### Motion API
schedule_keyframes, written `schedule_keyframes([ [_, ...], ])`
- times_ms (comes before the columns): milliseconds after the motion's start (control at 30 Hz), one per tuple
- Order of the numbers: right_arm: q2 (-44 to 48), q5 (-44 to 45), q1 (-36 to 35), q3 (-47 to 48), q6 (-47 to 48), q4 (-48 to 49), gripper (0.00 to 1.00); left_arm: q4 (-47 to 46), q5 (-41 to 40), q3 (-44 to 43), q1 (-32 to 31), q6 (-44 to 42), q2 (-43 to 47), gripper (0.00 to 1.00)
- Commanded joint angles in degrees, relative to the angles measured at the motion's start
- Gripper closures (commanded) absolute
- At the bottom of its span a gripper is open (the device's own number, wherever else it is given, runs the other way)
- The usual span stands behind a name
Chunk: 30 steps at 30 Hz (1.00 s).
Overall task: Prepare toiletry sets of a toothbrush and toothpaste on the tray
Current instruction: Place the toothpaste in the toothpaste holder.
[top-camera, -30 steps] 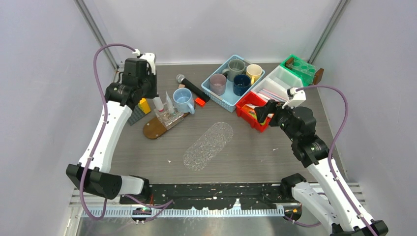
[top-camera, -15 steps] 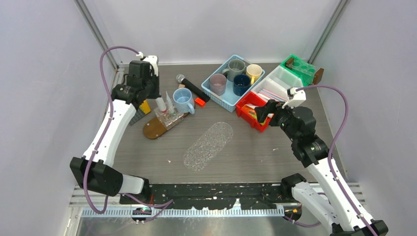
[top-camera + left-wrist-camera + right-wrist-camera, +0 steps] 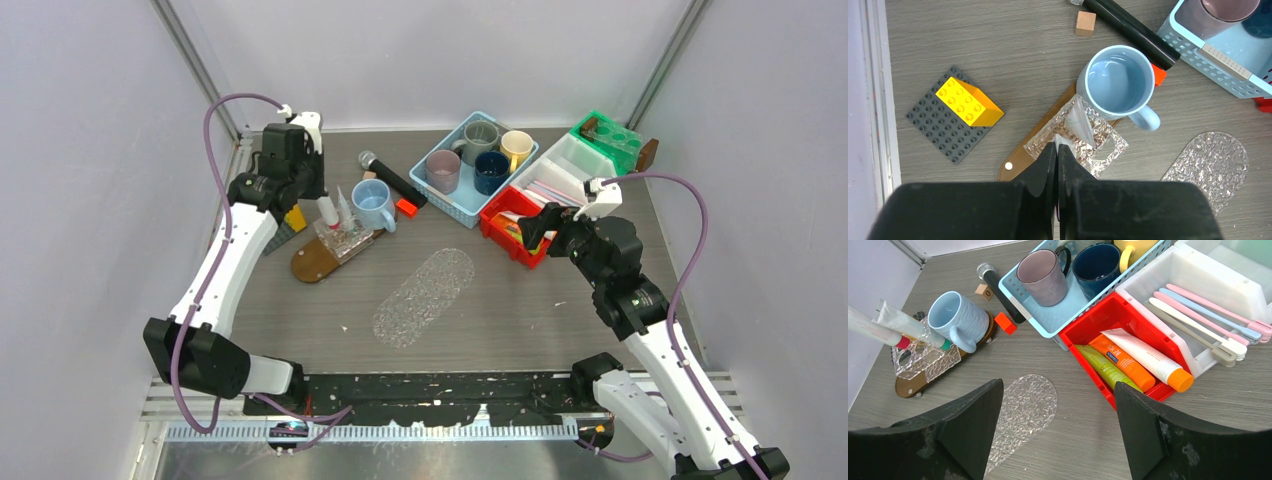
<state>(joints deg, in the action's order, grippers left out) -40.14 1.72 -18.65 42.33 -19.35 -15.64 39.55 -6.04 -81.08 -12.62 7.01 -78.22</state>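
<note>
While the left claw (image 3: 1057, 150) hangs pressed together over the clear holder (image 3: 1108, 147) bearing two toothpaste tubes (image 3: 908, 326), the right claw (image 3: 1058, 386) is spread above the counter (image 3: 1098, 440). Three other tubes (image 3: 1128, 362) lie in the red bin (image 3: 1088, 325), toothbrushes (image 3: 1198, 310) in the white bin (image 3: 1198, 270).

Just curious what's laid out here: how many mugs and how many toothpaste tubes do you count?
Handled mugs: 5, light blue, mauve, navy, grey, yellow.
Small toothpaste tubes: 5, green, orange, white in red plastic bin; two white in clear holder.
Total: 10
</note>
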Motion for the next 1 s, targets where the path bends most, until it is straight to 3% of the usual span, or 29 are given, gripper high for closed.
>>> schedule_keyframes([
  [0,0.0,1.0,-0.2,0.7,0.8,1.5,0.12,-0.9,-1.1,-0.6,0.4,-1.3,0.1,1.0],
  [967,-0.2,0.7,-0.2,0.5,0.9,2.0,0.12,-0.5,-3.5,-2.9,0.4,-2.2,2.4,1.0],
])
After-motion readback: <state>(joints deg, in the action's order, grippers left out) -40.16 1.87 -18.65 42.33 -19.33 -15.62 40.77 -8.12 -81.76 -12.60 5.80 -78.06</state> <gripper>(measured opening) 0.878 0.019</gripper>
